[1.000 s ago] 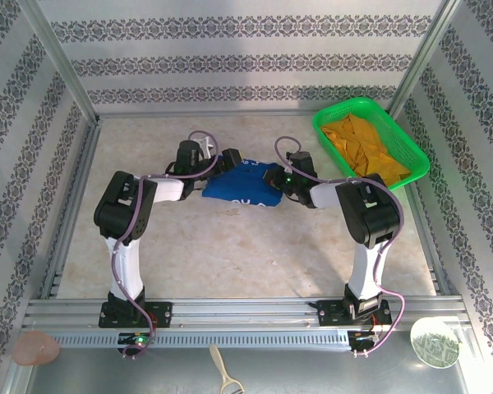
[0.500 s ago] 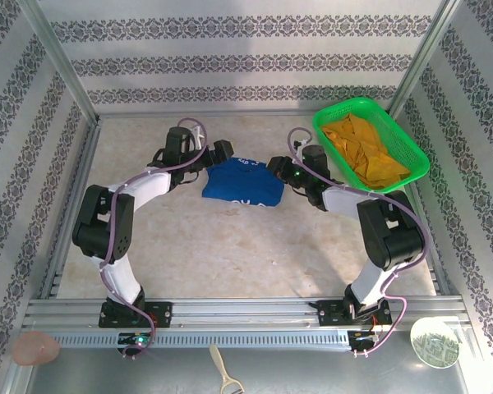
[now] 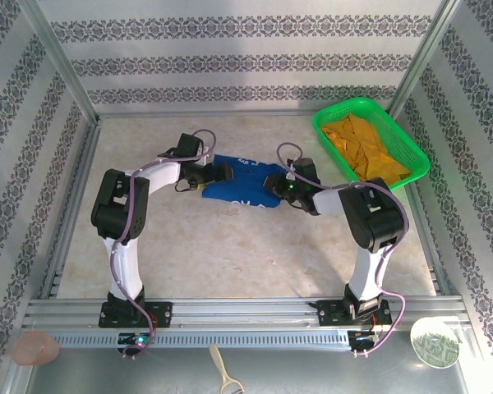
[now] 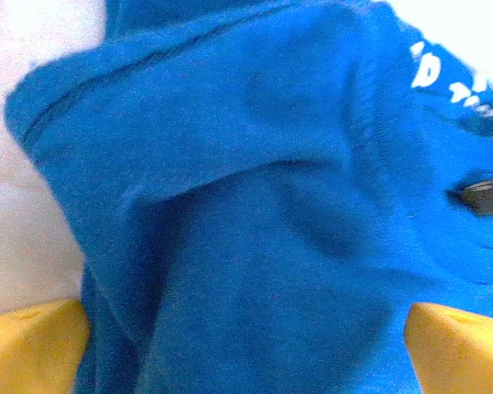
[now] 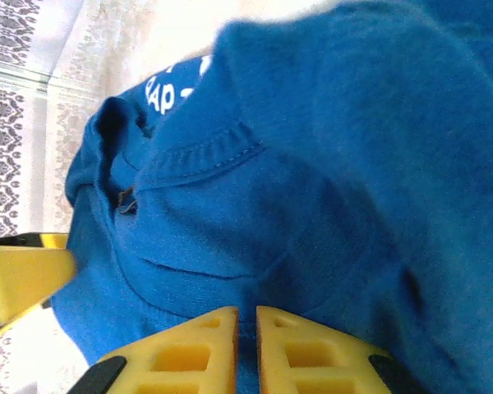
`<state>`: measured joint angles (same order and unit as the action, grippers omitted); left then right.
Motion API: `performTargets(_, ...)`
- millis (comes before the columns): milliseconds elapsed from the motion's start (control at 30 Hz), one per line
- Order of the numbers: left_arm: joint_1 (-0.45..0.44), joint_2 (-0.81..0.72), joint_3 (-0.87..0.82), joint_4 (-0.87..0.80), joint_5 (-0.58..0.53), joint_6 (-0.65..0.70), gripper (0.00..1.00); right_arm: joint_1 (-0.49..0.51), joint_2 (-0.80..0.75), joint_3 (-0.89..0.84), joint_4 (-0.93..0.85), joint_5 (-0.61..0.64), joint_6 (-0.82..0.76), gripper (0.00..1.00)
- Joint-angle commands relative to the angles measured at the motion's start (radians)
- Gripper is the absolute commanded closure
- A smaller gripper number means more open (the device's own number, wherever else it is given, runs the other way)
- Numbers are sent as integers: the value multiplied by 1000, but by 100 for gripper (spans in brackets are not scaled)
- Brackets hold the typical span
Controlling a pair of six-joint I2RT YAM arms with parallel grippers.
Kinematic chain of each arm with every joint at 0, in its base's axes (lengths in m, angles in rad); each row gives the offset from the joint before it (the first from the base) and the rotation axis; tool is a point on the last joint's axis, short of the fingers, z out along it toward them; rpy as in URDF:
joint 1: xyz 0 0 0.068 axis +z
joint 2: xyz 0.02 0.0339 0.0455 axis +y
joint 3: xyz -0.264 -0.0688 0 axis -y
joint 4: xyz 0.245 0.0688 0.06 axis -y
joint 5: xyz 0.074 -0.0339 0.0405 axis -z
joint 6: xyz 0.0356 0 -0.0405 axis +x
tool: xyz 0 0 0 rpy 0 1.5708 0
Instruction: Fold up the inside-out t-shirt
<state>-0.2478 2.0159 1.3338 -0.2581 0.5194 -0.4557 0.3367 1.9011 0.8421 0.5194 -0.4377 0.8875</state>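
The inside-out t-shirt (image 3: pixel 242 187) lies bunched in a rough rectangle mid-table, royal blue with small white lettering (image 3: pixel 245 161) along its far edge. At its left edge my left gripper (image 3: pixel 218 173) is open. In the left wrist view its yellow fingertips (image 4: pixel 33 345) stand far apart with blue cloth (image 4: pixel 255 246) spread between them. At the shirt's right edge is my right gripper (image 3: pixel 273 187). In the right wrist view that gripper (image 5: pixel 246 328) is slightly open, not holding the blue cloth (image 5: pixel 312 164) near a ribbed hem.
A green basket (image 3: pixel 323 130) holding an orange-yellow garment (image 3: pixel 366 148) stands at the back right, close to the right arm. Patterned walls and metal posts enclose the table. A pink object (image 3: pixel 35 347), a small tool (image 3: pixel 226 377) and a round plate (image 3: pixel 434 341) lie beyond the front rail.
Half a second ago both grippers stood farther back, off the shirt's far corners. Both have now come nearer, onto the shirt's left and right edges. The shirt has barely shifted.
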Motion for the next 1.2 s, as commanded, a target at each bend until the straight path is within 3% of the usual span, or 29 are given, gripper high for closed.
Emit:
performTargets(0,5,30,-42,13,108,-6,0,9,25,-21,46,4,6,84)
performTargets(67,5,34,-76,81,146,-39,0,7,26,-24,51,5,9,84)
performTargets(167,6,33,-117,181,176,-88,14,6,11,-25,52,1,11,84)
performTargets(200,5,35,-123,204,181,-99,23,4,3,-22,51,-2,13,84)
performTargets(267,6,34,-139,246,183,-125,52,1,-21,-13,39,-14,16,84)
performTargets(333,6,29,-148,272,178,-141,64,-4,-57,-4,25,-25,17,84)
performTargets(467,11,11,-153,289,166,-149,100,-16,-159,5,-15,-42,17,83)
performTargets(633,81,-48,-140,229,140,-116,100,-38,-310,-12,-82,-58,15,83)
performTargets(833,218,-87,6,-96,108,101,100,-53,-502,-83,-200,-51,-15,80)
performTargets(967,319,-54,125,-285,41,255,100,-70,-647,-158,-327,-9,-61,78)
performTargets(1167,457,56,275,-408,-48,374,100,-139,-819,-268,-459,7,-85,73)
